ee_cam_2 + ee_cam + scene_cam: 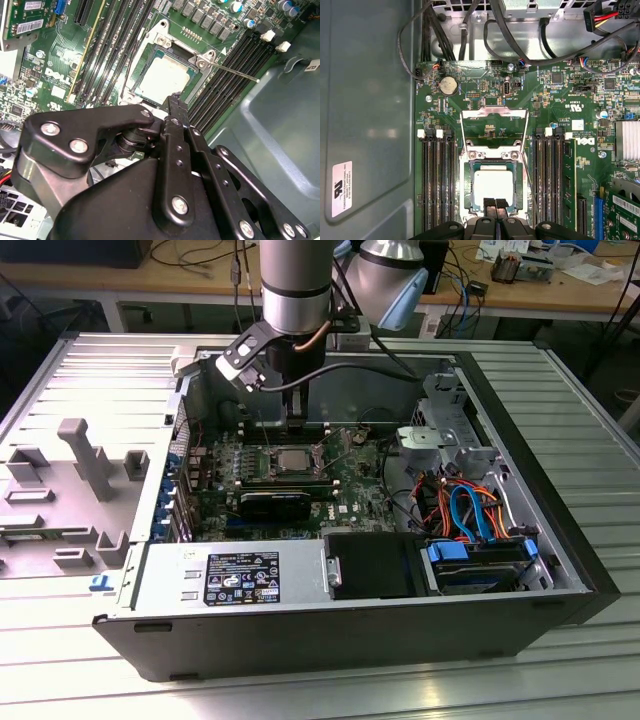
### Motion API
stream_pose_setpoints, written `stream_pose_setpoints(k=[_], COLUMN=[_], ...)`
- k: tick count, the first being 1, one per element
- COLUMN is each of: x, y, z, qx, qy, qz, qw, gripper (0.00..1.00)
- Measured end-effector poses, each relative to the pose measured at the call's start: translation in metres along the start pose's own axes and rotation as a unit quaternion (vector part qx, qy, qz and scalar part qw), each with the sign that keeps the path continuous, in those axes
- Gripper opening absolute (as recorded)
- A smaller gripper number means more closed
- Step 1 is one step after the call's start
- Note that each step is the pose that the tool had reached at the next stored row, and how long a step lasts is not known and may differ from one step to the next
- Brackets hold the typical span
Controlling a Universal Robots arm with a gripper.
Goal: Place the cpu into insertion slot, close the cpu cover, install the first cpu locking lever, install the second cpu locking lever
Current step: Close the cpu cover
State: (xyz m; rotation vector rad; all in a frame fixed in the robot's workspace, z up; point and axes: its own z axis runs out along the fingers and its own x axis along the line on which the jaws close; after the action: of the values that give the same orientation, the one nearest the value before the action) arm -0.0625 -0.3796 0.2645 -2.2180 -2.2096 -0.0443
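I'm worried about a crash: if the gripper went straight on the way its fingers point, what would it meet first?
Most likely the cpu, lying in the insertion slot. In the first wrist view the gripper points down at the chip's edge. How much gap remains above it is unclear.

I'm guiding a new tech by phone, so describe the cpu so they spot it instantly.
Inside the open computer case, find the green motherboard. The cpu lies between the long black slots: the only flat dull-silver square, framed in metal.
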Motion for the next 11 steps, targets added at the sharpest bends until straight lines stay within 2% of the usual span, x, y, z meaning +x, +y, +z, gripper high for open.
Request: stream_pose_setpoints(k=[11], x=[0.0], y=[0.0002], z=[-0.0011], qx=[0.0], qy=[0.0], qz=[0.0], qw=[1.0], gripper=[0.11])
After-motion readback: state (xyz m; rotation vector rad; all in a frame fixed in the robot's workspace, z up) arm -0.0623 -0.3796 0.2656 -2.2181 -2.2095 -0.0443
